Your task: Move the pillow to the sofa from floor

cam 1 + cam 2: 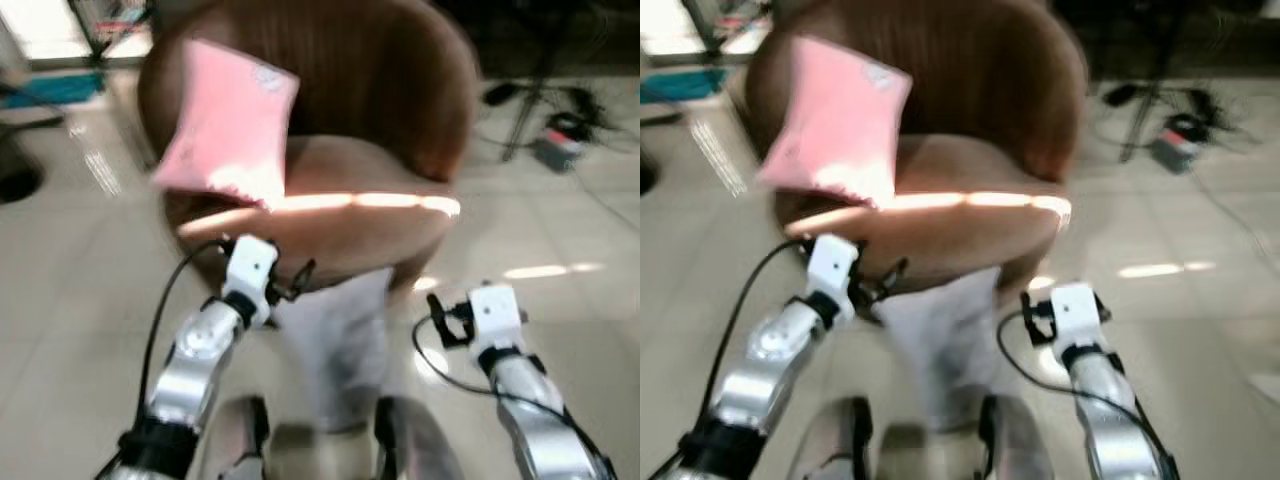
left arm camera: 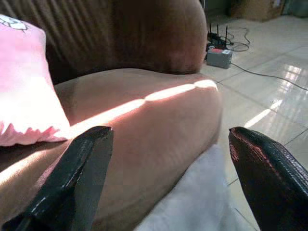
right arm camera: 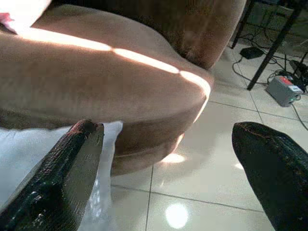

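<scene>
A pink pillow [image 1: 228, 125] leans upright against the backrest on the left side of the round brown sofa [image 1: 390, 110]; it also shows in the left wrist view as the pink pillow [image 2: 24, 91]. A white pillow-like thing [image 1: 335, 335] rests on the floor against the sofa's front, between my arms. My left gripper [image 2: 168, 144] is open at the sofa's front edge, just left of the white thing. My right gripper [image 3: 168, 139] is open too, low to its right, with nothing between its fingers.
Glossy tiled floor [image 1: 560, 300] spreads to the right of the sofa. A stand's legs [image 1: 530, 110], cables and a small grey box [image 1: 560, 145] lie at the back right. A strip of sunlight crosses the sofa seat [image 1: 350, 200].
</scene>
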Available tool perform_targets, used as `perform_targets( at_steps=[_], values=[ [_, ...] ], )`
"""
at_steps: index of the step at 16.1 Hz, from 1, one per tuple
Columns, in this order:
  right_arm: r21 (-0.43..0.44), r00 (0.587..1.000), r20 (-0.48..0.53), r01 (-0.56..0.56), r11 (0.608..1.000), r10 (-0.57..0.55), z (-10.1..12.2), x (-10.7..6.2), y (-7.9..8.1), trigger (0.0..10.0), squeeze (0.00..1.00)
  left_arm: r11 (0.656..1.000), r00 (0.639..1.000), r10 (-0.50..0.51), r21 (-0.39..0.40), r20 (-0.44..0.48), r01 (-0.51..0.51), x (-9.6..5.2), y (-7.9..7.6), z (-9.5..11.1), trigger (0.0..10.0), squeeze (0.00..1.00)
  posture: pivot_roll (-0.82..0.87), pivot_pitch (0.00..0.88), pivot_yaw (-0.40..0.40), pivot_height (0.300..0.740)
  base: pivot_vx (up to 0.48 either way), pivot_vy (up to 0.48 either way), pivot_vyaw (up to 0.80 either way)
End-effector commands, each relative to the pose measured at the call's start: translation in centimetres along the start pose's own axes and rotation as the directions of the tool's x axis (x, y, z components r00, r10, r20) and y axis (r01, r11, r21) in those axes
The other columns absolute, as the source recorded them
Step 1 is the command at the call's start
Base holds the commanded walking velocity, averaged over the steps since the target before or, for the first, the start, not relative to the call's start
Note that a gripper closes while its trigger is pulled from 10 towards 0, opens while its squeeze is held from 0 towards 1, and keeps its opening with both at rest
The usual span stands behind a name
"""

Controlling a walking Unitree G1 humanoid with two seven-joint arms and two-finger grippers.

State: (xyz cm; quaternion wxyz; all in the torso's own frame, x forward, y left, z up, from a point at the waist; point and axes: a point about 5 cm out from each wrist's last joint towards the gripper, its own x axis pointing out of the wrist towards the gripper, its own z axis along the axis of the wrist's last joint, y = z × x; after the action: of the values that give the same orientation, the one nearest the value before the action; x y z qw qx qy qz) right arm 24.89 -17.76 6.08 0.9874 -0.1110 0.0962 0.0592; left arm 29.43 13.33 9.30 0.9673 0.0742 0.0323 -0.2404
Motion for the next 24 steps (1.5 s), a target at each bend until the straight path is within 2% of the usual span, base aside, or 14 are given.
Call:
perform_targets(
  at_steps=[1, 3, 10, 17, 19, 20, 24],
  values=[
    [0.012, 0.999, 0.02, -0.04, 0.999, 0.039, 0.4, 0.2, 1.0, 10.0, 0.0, 0.999, 0.999, 0.036, 0.001, -0.041, -0.036, -0.9, 1.0, -1.0, 10.0, 0.0, -0.07, 0.033, 0.05, 0.567, 0.341, 0.0, 0.0],
    [0.009, 0.999, 0.021, -0.046, 0.999, 0.046, 0.4, 0.1, 1.1, 10.0, 0.0, 0.999, 0.999, 0.035, 0.002, -0.04, -0.035, -0.9, 0.9, -1.0, 10.0, 0.0, -0.07, 0.031, 0.049, 0.567, 0.336, 0.0, 0.0],
    [0.013, 0.998, 0.019, -0.066, 0.998, 0.066, 0.4, 0.1, 1.3, 10.0, 0.0, 0.999, 0.998, 0.043, 0.007, -0.045, -0.043, -1.0, 0.8, -1.1, 10.0, 0.0, -0.07, 0.033, 0.046, 0.567, 0.0, 0.0, 0.0],
    [0.018, 0.997, 0.025, -0.068, 0.997, 0.068, 0.5, 0.1, 1.4, 10.0, 0.0, 0.998, 0.997, 0.061, 0.01, -0.044, -0.061, -1.0, 1.0, -0.9, 10.0, 0.0, -0.07, 0.045, 0.046, 0.498, 0.0, 0.0, 0.0],
    [0.017, 0.997, 0.02, -0.081, 0.997, 0.081, 0.5, 0.2, 1.5, 10.0, 0.0, 0.998, 0.997, 0.061, 0.017, -0.039, -0.06, -1.0, 1.1, -0.8, 10.0, 0.0, -0.07, 0.045, 0.046, 0.498, 0.0, 0.0, 0.0],
    [-0.016, 0.992, 0.024, -0.121, 0.993, 0.121, 0.6, 0.2, 1.9, 10.0, 0.0, 0.998, 0.998, 0.06, 0.017, -0.033, -0.059, -1.0, 1.1, -0.7, 10.0, 0.0, -0.06, 0.046, 0.047, 0.498, 0.0, 0.0, 0.0],
    [-0.023, 0.989, 0.018, -0.146, 0.989, 0.146, 0.6, 0.3, 2.3, 10.0, 0.0, 0.998, 0.998, 0.055, 0.013, -0.028, -0.054, -1.0, 1.2, -0.6, 10.0, 0.0, -0.06, 0.048, 0.048, 0.498, 0.199, 0.0, 0.73]
  ],
)
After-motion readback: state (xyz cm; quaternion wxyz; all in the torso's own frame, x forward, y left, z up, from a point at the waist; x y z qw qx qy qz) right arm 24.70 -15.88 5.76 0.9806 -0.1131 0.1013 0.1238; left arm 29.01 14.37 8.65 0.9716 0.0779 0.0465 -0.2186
